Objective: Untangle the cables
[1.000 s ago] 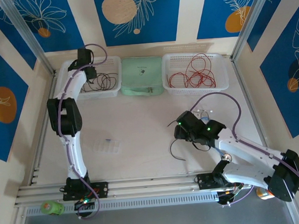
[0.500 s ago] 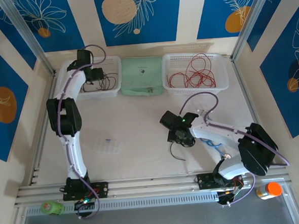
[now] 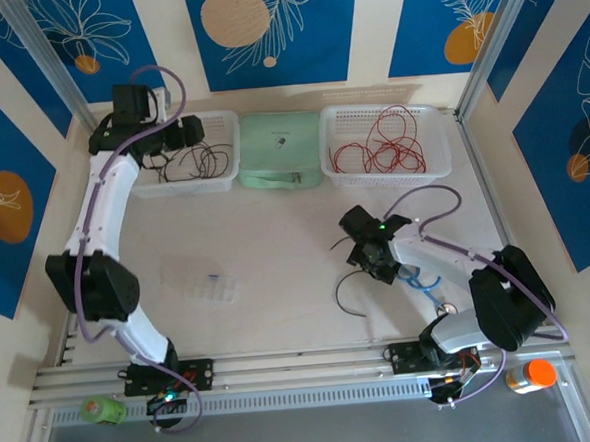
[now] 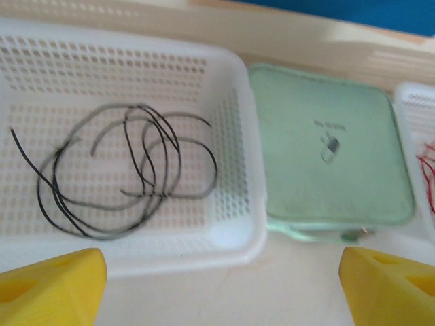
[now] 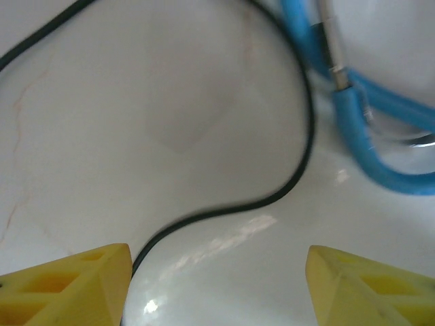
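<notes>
The left jaws, newly sprung wide and empty, hang over the basket (image 4: 234, 224) at the desk's far-left corner, black cables (image 4: 151, 170) lying inside. The right jaws, open and empty, now straddle a lone black strand (image 5: 204, 216) right of centre, its ends cut off. Red cables (image 3: 386, 145) fill the far-right basket (image 3: 337, 173).

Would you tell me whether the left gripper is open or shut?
Open: the left gripper shows yellow fingers wide apart, holding nothing.

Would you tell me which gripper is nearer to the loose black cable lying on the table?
Right. The right gripper hovers directly above the black cable; the left gripper is far off, over the white basket at the far left.
</notes>
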